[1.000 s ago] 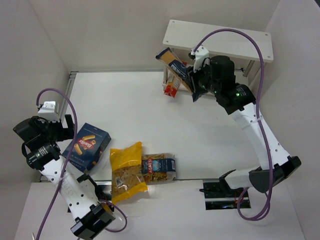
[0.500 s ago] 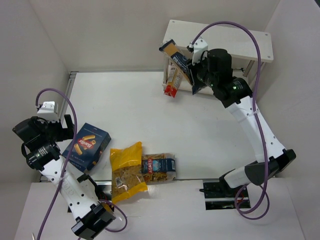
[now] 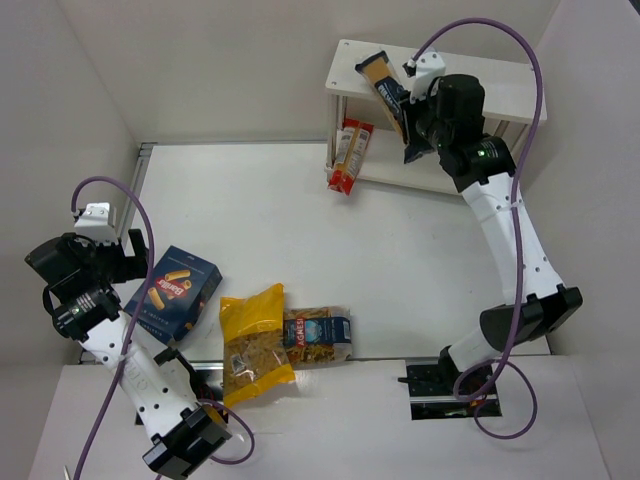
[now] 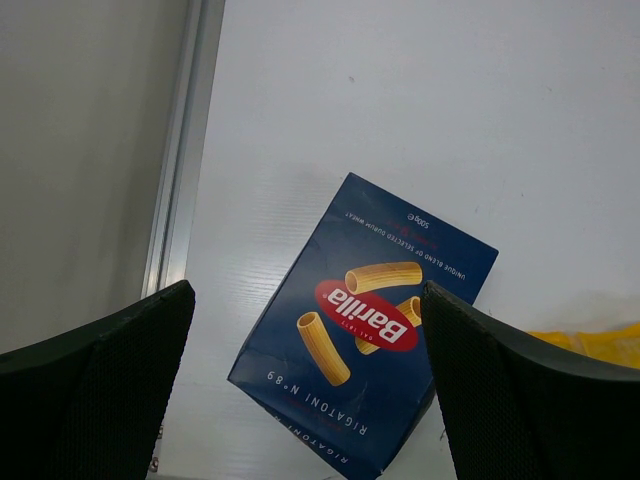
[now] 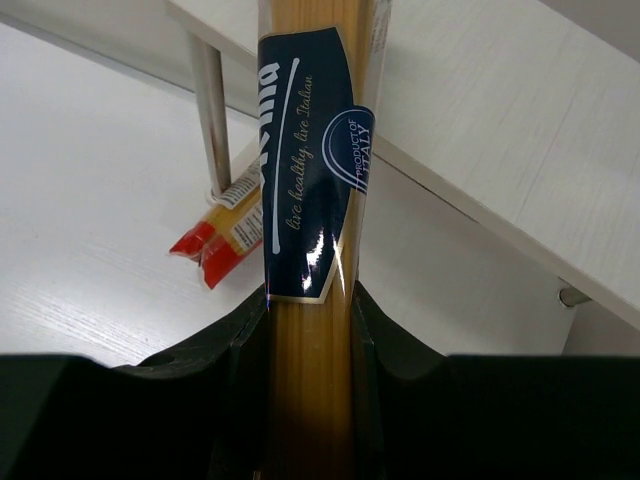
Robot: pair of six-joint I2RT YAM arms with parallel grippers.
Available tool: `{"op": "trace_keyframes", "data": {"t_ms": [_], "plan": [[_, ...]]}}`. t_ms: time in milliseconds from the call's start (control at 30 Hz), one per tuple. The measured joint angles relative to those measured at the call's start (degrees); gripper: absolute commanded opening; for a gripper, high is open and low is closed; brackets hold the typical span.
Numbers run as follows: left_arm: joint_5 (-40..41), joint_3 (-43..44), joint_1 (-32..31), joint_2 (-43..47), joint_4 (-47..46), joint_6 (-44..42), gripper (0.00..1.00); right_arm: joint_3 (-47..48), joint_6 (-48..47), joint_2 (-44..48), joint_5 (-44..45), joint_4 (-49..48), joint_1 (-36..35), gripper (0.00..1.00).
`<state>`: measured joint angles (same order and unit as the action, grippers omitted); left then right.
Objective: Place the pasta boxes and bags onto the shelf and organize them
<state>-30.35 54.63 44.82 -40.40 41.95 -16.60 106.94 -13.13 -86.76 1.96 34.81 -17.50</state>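
The right hand (image 5: 308,340) is clamping the spaghetti pack (image 5: 305,180) over the shelf (image 3: 510,90), likely needing to lay it flat next; the left hand (image 4: 307,290) is hovering wide open.

The left arm (image 3: 125,355) and right arm (image 3: 510,235) have white shells and black joints. A purple cable (image 3: 480,21) loops along each.

You had a white table (image 3: 300,230) with a faintly grained top, boxed in by plain white panels: a back wall (image 3: 230,70), a left wall (image 3: 60,120) and a right wall (image 3: 590,150). An aluminium rail (image 4: 180,150) ran along its left edge. The light fell evenly, with soft shadows.
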Motion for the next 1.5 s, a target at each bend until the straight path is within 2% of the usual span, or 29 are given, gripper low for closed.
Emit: {"op": "trace_keyframes", "data": {"t_ms": [300, 867, 1133, 1500], "plan": [[0.0, 0.0, 0.0, 0.0, -0.02, 0.0, 0.99, 3.1, 0.59, -5.01, -0.59, 0.15, 2.12, 0.0], [0.0, 0.0, 0.02, 0.0, 0.0, 0.0, 0.99, 28.22, 5.4, -20.46, -4.85, 4.52, 8.96, 0.0], [0.0, 0.0, 0.04, 0.0, -0.02, 0.0, 0.99, 30.71, 6.34, -24.06, -8.28, 7.67, 9.51, 0.0], [0.0, 0.0, 0.04, 0.11, 0.0, 0.0, 0.99, 33.42, 6.99, -25.83, -8.68, 9.07, 10.4, 0.0]]}}
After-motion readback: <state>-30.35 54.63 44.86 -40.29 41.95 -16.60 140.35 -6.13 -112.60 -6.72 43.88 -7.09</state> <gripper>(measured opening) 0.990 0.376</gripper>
